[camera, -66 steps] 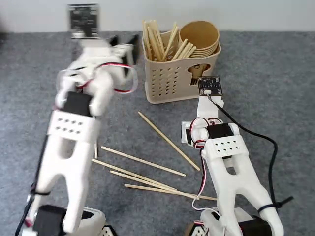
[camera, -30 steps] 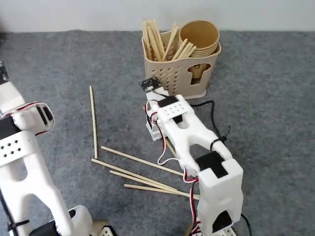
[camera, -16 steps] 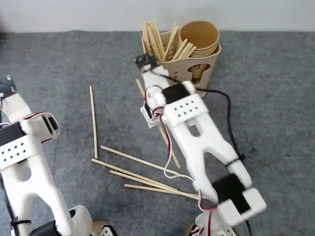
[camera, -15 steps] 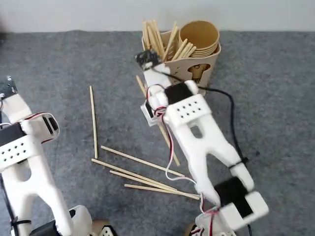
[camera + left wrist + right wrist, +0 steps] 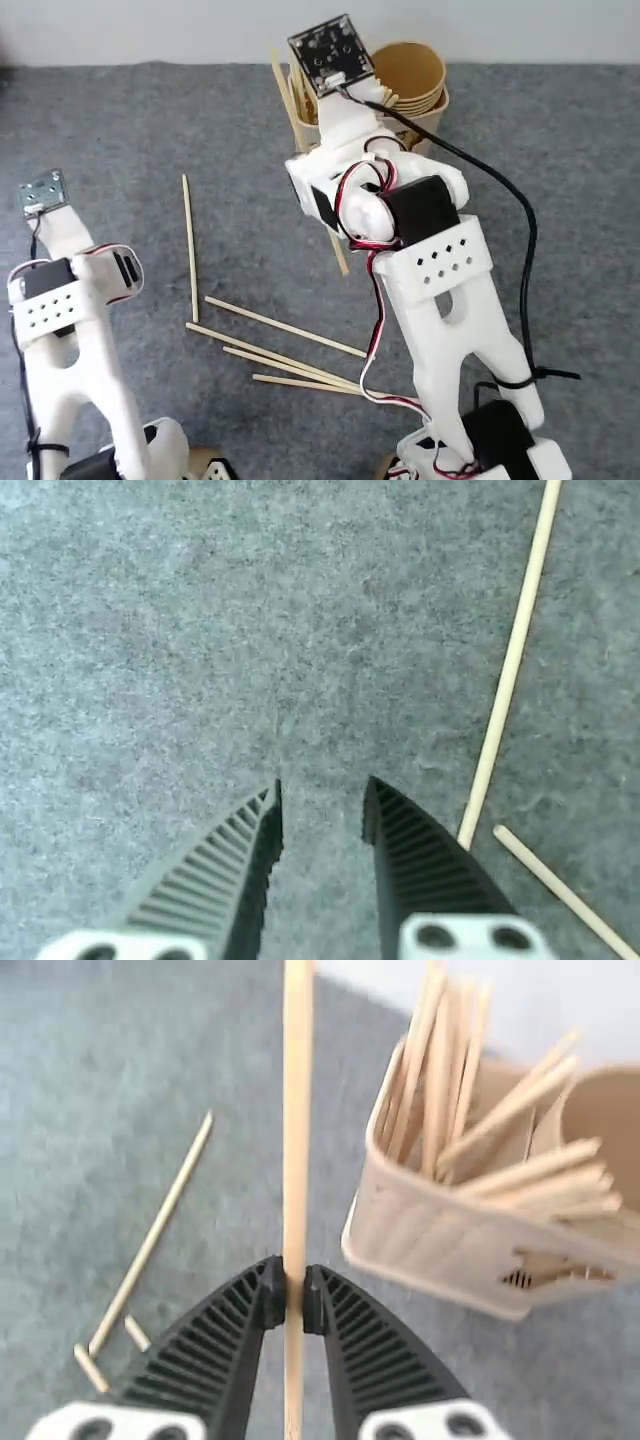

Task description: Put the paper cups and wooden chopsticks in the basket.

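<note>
Right tool [image 5: 293, 1298] raised chopstick [image 5: 297, 1110] toward basket [image 5: 450, 1250]

A robot test bench — grey felt mat [image 5: 560, 200], plain white wall [image 5: 100, 30] behind

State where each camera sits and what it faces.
High view: fixed overhead, looking down on grey table, left arm, right arm.
Left wrist view: on left arm, facing down past open left claw at a loose wooden chopstick.
Right wrist view: on right arm, facing beige perforated basket past right claw shut on held wooden chopstick.
Shared: high and right wrist views both show that basket and held chopstick.
</note>
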`<move>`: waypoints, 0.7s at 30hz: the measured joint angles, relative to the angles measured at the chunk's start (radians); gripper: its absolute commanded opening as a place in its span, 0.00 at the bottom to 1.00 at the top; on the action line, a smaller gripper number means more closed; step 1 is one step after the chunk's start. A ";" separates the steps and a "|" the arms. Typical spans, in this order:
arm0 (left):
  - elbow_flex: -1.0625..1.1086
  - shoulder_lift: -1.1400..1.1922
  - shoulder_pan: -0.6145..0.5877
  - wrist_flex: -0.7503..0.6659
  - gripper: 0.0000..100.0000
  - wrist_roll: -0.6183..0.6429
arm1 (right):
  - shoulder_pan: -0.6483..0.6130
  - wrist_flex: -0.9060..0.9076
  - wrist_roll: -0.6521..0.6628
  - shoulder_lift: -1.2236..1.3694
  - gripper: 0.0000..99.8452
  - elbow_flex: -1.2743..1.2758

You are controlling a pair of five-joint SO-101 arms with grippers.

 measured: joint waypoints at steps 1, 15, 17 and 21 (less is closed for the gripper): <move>0.009 0.000 0.000 -0.003 0.11 0.000 | 0.002 -0.025 0.000 -0.002 0.01 0.000; 0.222 0.000 0.084 -0.117 0.11 0.000 | 0.126 -0.382 -0.077 -0.002 0.01 0.000; 0.230 0.000 0.094 -0.132 0.11 0.000 | 0.126 -0.437 -0.077 -0.002 0.01 0.000; 0.230 0.000 0.092 -0.137 0.11 0.000 | 0.140 -0.618 -0.077 0.025 0.01 0.037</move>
